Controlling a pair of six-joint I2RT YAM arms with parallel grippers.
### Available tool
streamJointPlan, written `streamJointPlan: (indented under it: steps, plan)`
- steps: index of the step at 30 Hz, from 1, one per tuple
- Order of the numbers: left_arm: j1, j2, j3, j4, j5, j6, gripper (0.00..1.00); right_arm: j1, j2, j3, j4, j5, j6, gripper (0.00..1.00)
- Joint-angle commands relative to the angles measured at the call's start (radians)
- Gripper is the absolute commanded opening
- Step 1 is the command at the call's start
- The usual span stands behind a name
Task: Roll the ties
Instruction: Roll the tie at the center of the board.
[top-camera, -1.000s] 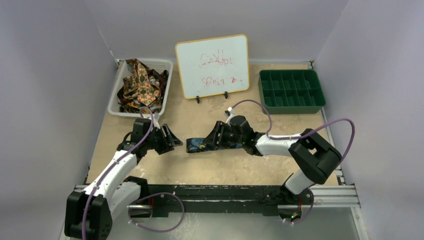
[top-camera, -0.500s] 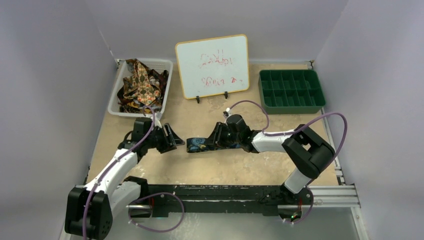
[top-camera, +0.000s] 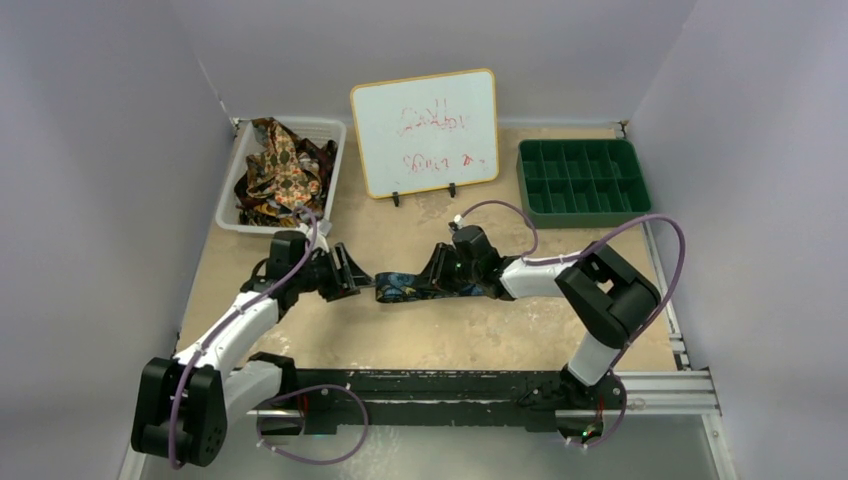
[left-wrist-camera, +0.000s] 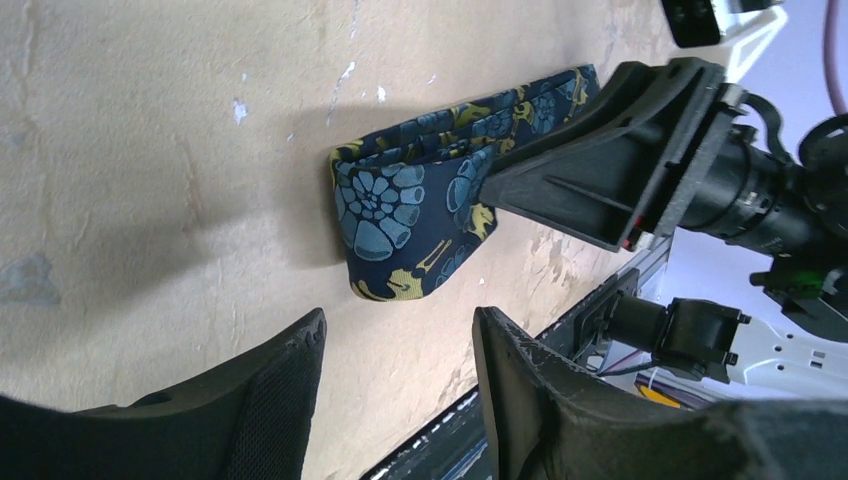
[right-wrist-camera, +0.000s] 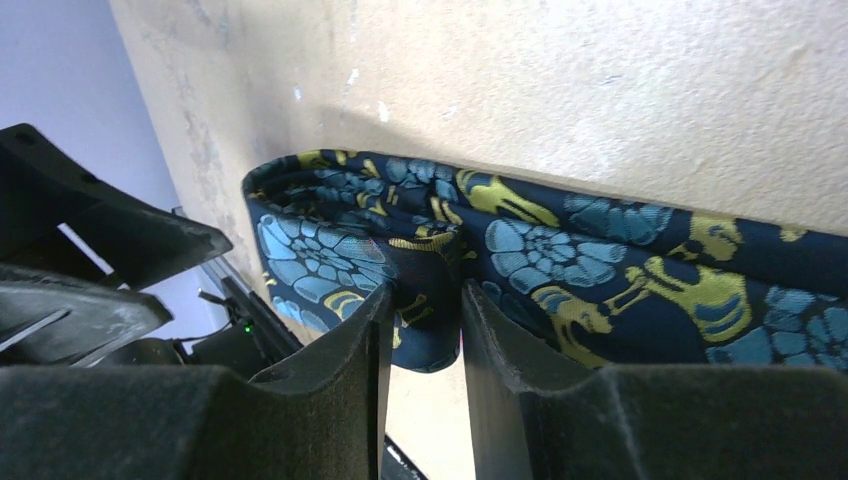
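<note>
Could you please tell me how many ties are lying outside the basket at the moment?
1: the navy tie lies on the table, pinched in the right gripper. Other ties sit heaped in the white basket, too tangled to count.

Navy tie (left-wrist-camera: 400, 215) w/ blue florals, gold motifs; green tray (top-camera: 585, 217); tan table (top-camera: 450, 335).

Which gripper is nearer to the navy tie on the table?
Right. The right gripper pinches the navy tie near its folded end; the left gripper hovers open just short of that fold, not touching it.
</note>
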Motion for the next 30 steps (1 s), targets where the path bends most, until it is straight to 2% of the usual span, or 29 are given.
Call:
streamJointPlan:
  steps: [1, 18, 30]
  plan:
    - [0.005, 0.029, -0.021, 0.153, 0.062, 0.028, 0.54, -0.011, 0.030, 0.027, -0.017, -0.023, -0.014, 0.34]
    - [0.005, 0.230, -0.082, 0.473, 0.144, 0.001, 0.58, -0.043, 0.087, 0.001, 0.047, -0.100, 0.001, 0.29]
    - [0.005, 0.313, -0.102, 0.551, 0.165, 0.002, 0.59, -0.046, 0.102, -0.006, 0.051, -0.104, 0.001, 0.27]
